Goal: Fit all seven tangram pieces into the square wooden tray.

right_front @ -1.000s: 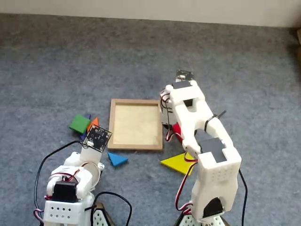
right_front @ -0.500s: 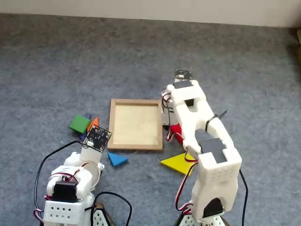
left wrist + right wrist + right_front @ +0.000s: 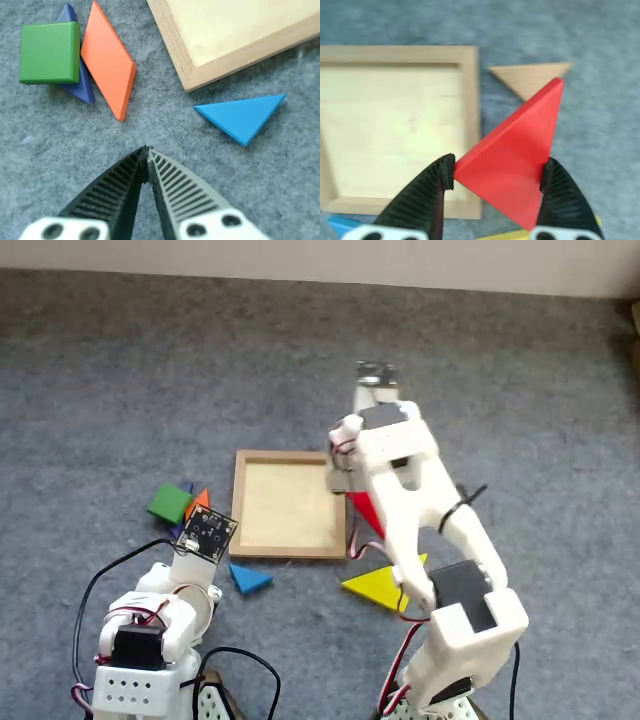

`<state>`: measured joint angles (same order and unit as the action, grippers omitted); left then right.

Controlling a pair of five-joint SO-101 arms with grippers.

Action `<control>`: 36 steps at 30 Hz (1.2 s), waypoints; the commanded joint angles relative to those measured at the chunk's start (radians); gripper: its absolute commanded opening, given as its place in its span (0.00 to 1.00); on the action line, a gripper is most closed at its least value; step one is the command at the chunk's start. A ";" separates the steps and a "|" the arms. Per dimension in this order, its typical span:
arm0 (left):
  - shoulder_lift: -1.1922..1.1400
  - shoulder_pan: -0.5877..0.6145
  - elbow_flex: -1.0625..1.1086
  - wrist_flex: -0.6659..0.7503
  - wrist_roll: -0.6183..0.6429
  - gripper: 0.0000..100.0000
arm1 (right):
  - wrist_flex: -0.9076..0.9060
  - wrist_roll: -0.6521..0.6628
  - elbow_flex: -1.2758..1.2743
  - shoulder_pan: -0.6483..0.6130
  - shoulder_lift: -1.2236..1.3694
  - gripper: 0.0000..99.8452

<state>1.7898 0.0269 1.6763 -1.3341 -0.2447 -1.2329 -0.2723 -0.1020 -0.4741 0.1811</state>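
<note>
Tangram tray [image 3: 285,455] at centre of counter [image 3: 120,360], floor bare, none of the seven pieces seated yet.

Change over the last second: right arm swung toward 12 o'clock and raised at the elbow. Red triangle [image 3: 512,160] carried along, now clear of the counter, tilted, one corner over the tray's 3 o'clock rim. Right fingers [image 3: 427,195] spread wide and clamped across two edges of the red triangle. Left arm unmoved. Left fingers [image 3: 120,185] pressed together, holding nothing, low over the counter near 7 o'clock of the tray. Probable meaning: first piece on its way in, six left to fetch.

Layout from the tray:
- Green square [image 3: 168,504], orange parallelogram [image 3: 198,502] and dark blue piece [image 3: 80,85] at 9 o'clock, with the blue one partly under the green.
- Light blue triangle [image 3: 248,578] at 7 o'clock.
- Yellow triangle [image 3: 385,585] at 5 o'clock.
- Bare-wood triangle [image 3: 527,77] just outside the rim, by the red tip.

Materials:
- Pieces: flat thick slabs, smooth matte paint, crisp corners.
- Tray: pale raw wood with a raised square rim.
- Counter: grey, fuzzy, felt-like.
- Fingers: ribbed plastic.
</note>
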 commanded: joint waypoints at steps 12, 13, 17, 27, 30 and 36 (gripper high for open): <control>0.031 0.005 0.019 -0.005 0.008 0.01 | 0.213 -0.117 0.024 -0.205 0.047 0.13; 0.031 0.005 0.019 -0.005 0.008 0.01 | 0.209 -0.117 0.039 -0.206 0.074 0.13; 0.031 0.005 0.019 -0.005 0.008 0.01 | 0.157 -0.120 0.088 -0.197 0.142 0.13; 0.031 0.005 0.019 -0.005 0.008 0.01 | 0.024 -0.207 0.177 -0.171 0.156 0.25; 0.031 0.005 0.019 -0.005 0.008 0.01 | 0.025 -0.203 0.177 -0.170 0.156 0.25; 0.031 0.005 0.019 -0.005 0.008 0.01 | 0.024 -0.201 0.177 -0.170 0.148 0.25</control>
<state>1.7898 0.0269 1.6763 -1.3341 -0.2447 -1.1945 -0.4657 0.0222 -0.6674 0.3529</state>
